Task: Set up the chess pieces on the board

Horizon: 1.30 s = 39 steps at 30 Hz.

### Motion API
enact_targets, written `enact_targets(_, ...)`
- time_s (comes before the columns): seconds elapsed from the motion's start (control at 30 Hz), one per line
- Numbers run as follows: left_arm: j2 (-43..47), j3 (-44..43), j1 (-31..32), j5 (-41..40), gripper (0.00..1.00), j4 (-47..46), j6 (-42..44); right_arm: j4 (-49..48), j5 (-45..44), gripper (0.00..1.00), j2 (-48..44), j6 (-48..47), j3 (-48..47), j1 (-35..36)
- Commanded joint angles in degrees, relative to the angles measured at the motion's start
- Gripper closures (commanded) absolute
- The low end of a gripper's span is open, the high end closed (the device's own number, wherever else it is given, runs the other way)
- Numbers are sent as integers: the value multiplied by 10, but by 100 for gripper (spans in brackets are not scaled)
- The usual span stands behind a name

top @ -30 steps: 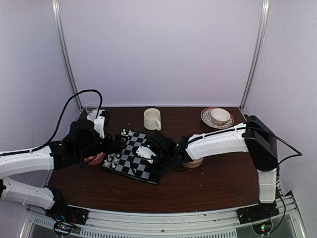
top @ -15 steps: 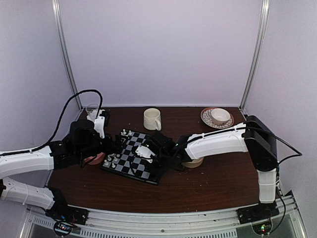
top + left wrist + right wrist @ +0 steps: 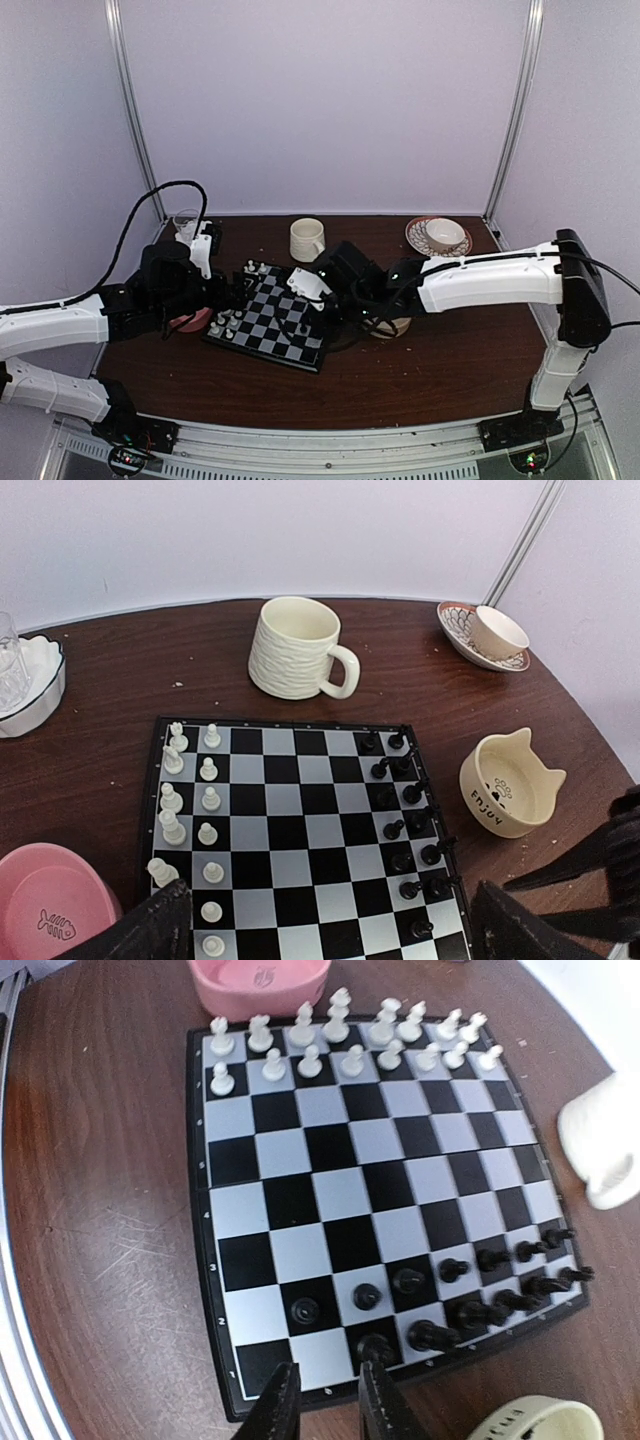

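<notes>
Right end effector hovers over the right side of the board, jaws slightly parted, empty; left end effector gapes wide, holding nothing.

A dark brown wooden counter, scuffed and dotted with pale crumbs, forms the base of a small booth. Plain pale lilac walls close it in at the far side, left and right. Two slim metal posts stand in the far corners. A ribbed metal rail runs along the near edge. The light is soft and even.
</notes>
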<state>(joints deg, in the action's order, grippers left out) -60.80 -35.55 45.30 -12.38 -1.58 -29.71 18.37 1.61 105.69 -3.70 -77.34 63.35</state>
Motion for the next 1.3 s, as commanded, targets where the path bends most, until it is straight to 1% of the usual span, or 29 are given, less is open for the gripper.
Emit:
enact_targets(0.0,4,1,-4,7,3,-15,6,4,-108,77,-72,14,40,-5)
enact_targets(0.07,4,0,-4,7,3,-15,7,22,-142,77,-92,35,55,-25)
enact_targets(0.13,3,0,-4,7,3,-15,7,39,-140,77,-104,72,71,-64)
enact_targets(0.2,2,1,-4,7,3,-15,9,40,-110,77,-109,105,92,-113)
enact_targets(0.27,2,1,-4,5,3,-16,10,30,-52,77,-104,131,109,-160)
enact_targets(0.33,0,1,-4,6,3,-16,11,20,-20,77,-93,147,115,-190)
enact_targets(0.4,-2,1,-4,6,3,-18,11,1,8,78,-78,157,124,-206)
enact_targets(0.5,-8,0,-4,13,3,-20,11,-12,36,77,-49,173,122,-216)
enact_targets(0.63,-15,-2,-4,17,3,-22,10,-7,31,78,-21,179,108,-218)
enact_targets(0.97,-14,-3,-4,23,3,-22,11,-12,40,76,5,163,99,-220)
enact_targets(1.27,-12,-3,-4,25,3,-22,11,-8,45,76,45,153,71,-221)
